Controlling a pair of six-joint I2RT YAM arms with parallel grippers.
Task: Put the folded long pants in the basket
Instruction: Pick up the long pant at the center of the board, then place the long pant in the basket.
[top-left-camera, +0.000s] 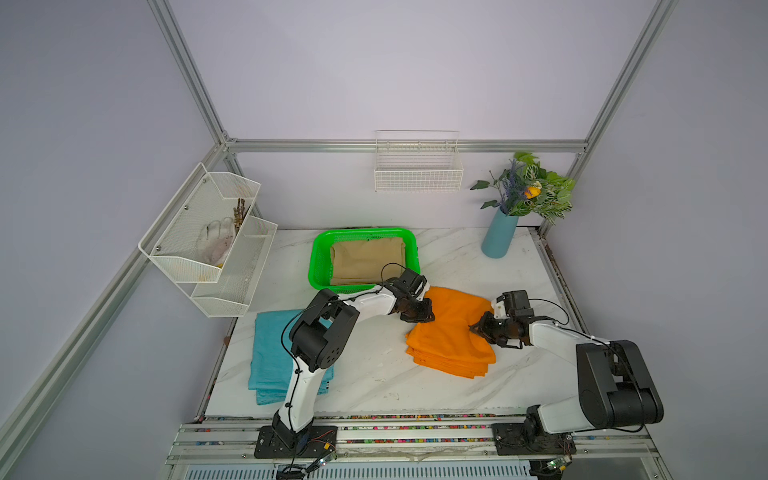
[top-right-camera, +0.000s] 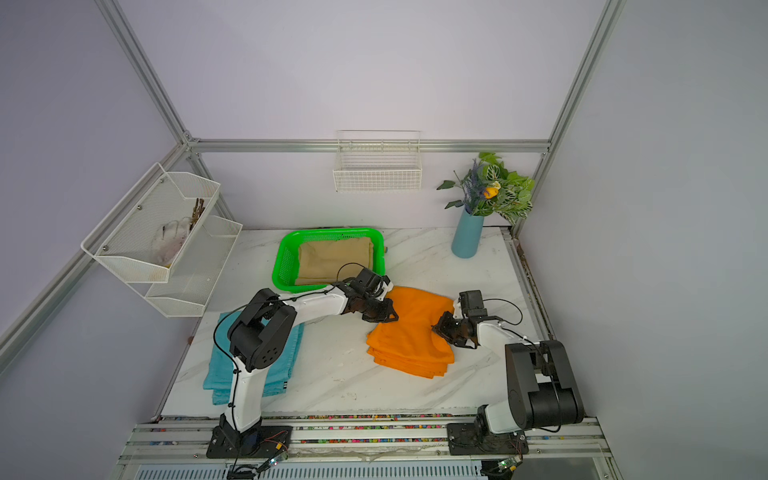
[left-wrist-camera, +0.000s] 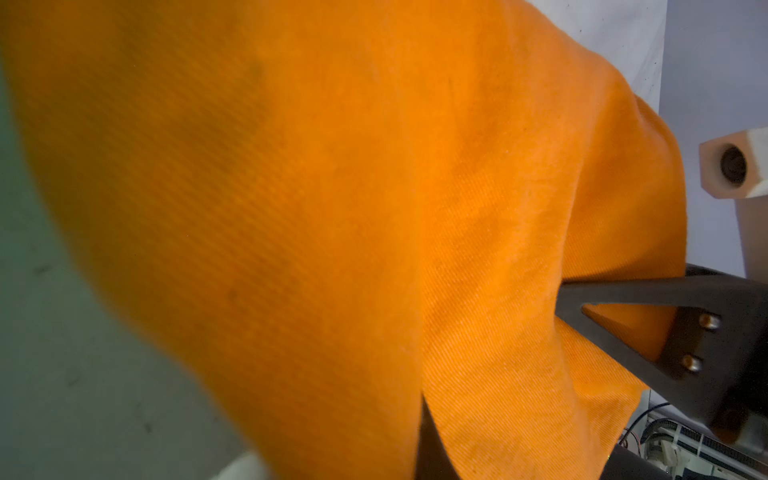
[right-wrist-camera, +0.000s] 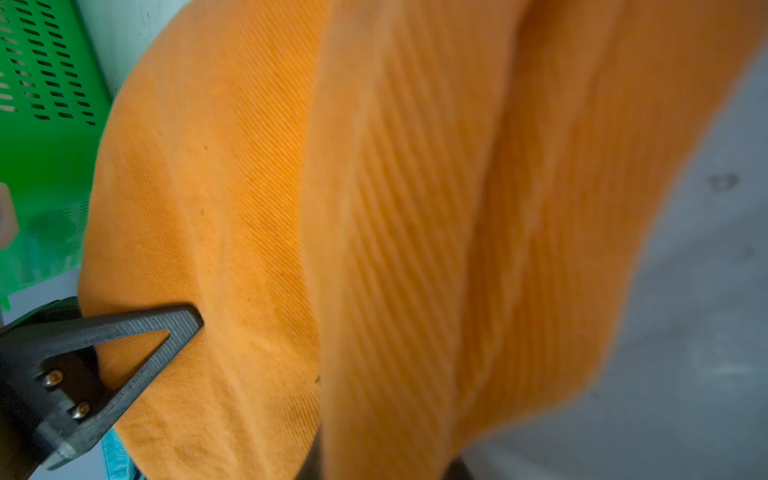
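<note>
The orange folded long pants (top-left-camera: 451, 345) lie on the marble table just in front of the green basket (top-left-camera: 320, 257). My left gripper (top-left-camera: 430, 313) is shut on their far left edge. My right gripper (top-left-camera: 473, 328) is shut on their right edge. Orange cloth (left-wrist-camera: 332, 208) fills the left wrist view and also the right wrist view (right-wrist-camera: 249, 208), hiding part of my own jaws in each. Tan pants (top-left-camera: 365, 257) lie flat inside the basket. Teal-blue pants (top-left-camera: 268, 353) lie at the front left, partly under my left arm.
A blue vase with plants (top-left-camera: 500, 237) stands at the back right corner. A white wire basket (top-left-camera: 417, 174) hangs on the back wall. A white mesh two-tier rack (top-left-camera: 208, 241) juts in from the left wall. Bare marble (top-left-camera: 374, 374) lies in front of the orange pants.
</note>
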